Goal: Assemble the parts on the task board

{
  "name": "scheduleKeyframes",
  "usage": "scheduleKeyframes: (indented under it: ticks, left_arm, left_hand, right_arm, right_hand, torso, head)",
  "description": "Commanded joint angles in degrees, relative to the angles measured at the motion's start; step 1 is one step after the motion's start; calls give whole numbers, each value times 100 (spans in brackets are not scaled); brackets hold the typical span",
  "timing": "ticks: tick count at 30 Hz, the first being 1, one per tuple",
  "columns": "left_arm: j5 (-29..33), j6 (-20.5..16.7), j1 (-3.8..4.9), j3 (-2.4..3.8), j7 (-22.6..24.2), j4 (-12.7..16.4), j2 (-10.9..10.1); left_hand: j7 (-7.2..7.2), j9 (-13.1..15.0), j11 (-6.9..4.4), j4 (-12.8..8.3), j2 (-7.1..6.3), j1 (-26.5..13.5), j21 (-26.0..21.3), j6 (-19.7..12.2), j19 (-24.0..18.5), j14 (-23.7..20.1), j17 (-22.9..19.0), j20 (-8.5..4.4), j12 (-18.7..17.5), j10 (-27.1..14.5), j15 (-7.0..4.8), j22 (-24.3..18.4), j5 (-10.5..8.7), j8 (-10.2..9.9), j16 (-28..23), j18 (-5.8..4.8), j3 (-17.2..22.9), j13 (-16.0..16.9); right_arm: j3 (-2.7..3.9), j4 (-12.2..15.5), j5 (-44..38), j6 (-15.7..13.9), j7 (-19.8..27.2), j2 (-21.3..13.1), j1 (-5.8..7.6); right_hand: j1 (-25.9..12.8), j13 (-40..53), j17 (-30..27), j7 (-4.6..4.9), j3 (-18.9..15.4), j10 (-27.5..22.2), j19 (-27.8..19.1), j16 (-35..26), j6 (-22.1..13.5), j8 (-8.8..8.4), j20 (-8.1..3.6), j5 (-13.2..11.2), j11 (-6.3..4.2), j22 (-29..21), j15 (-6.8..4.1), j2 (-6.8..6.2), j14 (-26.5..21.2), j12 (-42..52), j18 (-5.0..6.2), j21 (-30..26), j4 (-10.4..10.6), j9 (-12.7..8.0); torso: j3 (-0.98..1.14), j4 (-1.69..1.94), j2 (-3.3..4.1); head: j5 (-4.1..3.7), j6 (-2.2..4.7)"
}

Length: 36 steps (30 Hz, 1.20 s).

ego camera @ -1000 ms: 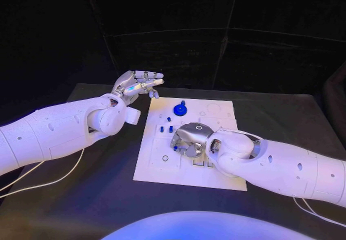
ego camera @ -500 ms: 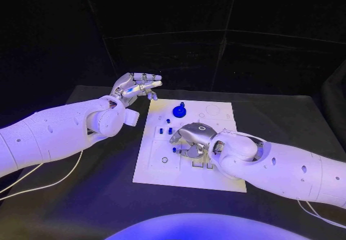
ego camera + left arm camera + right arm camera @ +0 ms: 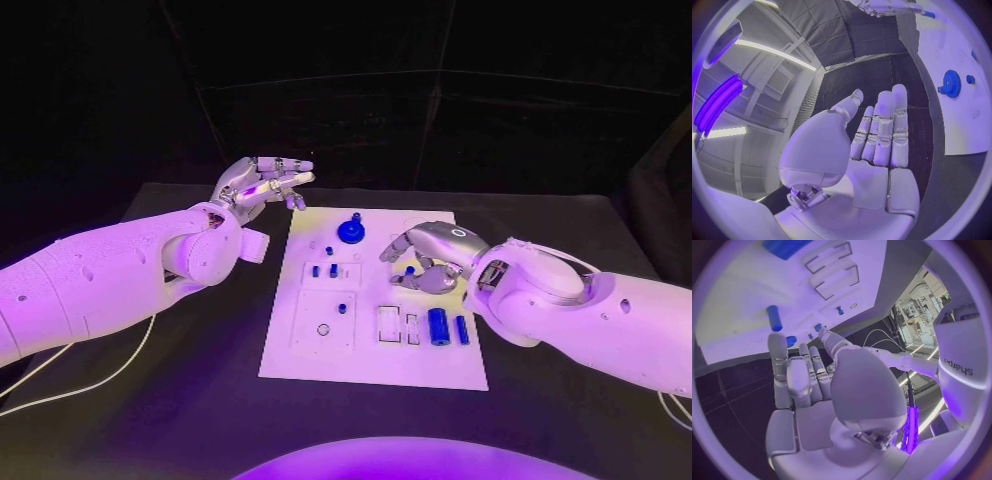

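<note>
Black table point(image 3: 173, 400) lay bare around the board point(image 3: 361, 355); left hand point(image 3: 264, 182) hovered off its far corner, right hand point(image 3: 430, 258) over it, both open-fingered and empty.

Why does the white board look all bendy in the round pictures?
In the left wrist view the fisheye lens curves the white rectangular task board at the circle's rim; in the right wrist view its edge bows too. In the head view the board keeps straight sides.
</note>
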Motion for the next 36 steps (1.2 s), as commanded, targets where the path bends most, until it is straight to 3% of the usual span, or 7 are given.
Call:
scheduleKeyframes:
  ticks: [1, 14, 24, 30, 36]
  left_arm:
    - [23, 75, 8, 3, 16, 0, 9]
    - [23, 81, 8, -2, 14, -14, 36]
    - [23, 82, 8, -2, 10, -11, 32]
    - [23, 85, 8, -2, 5, -9, 32]
    - [23, 102, 8, -2, -7, -10, 34]
  left_hand:
    - [28, -7, -10, 1, 25, -28, -29, -12, 27, -27, -8, -4, 26, -46, 14, -5, 10, 32, -35, 75, -28, -5]
    - [28, -7, -10, 1, 25, -28, -29, -12, 27, -27, -8, -4, 26, -46, 14, -5, 10, 32, -35, 75, -28, -5]
    - [24, -4, -13, -7, 34, -6, -42, -6, 31, -32, -17, -4, 47, -45, 13, -17, 10, 45, -36, 76, -37, -3]
    - [23, -3, -15, -15, 47, 16, -49, -6, 35, -35, -24, -5, 58, -46, 10, -24, 11, 52, -36, 77, -37, -3]
    - [25, -3, -14, -13, 47, 14, -51, -6, 36, -35, -25, -5, 61, -47, 11, -25, 10, 53, -36, 77, -41, -3]
  right_arm:
    - [1, -31, 150, 301, -134, -108, 72]
    - [5, -180, -180, 999, -388, -160, 138]
    - [4, -308, -297, 1164, -397, -3, 140]
    - [3, -399, -317, 1265, -395, 102, 139]
    - [2, -499, -415, 1287, -445, 187, 139]
  right_hand:
    - [-32, -4, 53, -81, -83, -67, 7, 56, -6, -18, -39, 31, -13, -20, -25, -29, 105, 31, 38, -33, -3, -11]
    - [5, 4, 24, -162, -268, -176, -11, 53, 5, -9, -69, 53, -37, -75, -39, 6, 109, 70, 42, -83, -2, -7]
    - [139, 11, -39, -182, -285, -11, 13, 17, 98, 10, -75, 42, -32, -81, -40, 162, 97, 224, 39, -94, -31, 0]
    - [206, -6, -23, -148, -135, 244, 67, 38, 291, 60, -104, -96, -82, -15, -80, 330, 108, 330, 30, -50, 0, 16]
    - [263, -16, 48, -145, 69, 430, 154, 103, 450, 81, -133, -254, -114, 127, -111, 413, 135, 340, 5, 46, 23, 18]
  torso:
    - [4, 10, 11]
    - [-4, 23, 14]
    - [-4, 18, 13]
    - [-2, 19, 12]
    - [0, 12, 9]
  head:
    - [-37, 36]
    - [-60, 52]
    - [-62, 42]
    - [-58, 42]
    - [-54, 34]
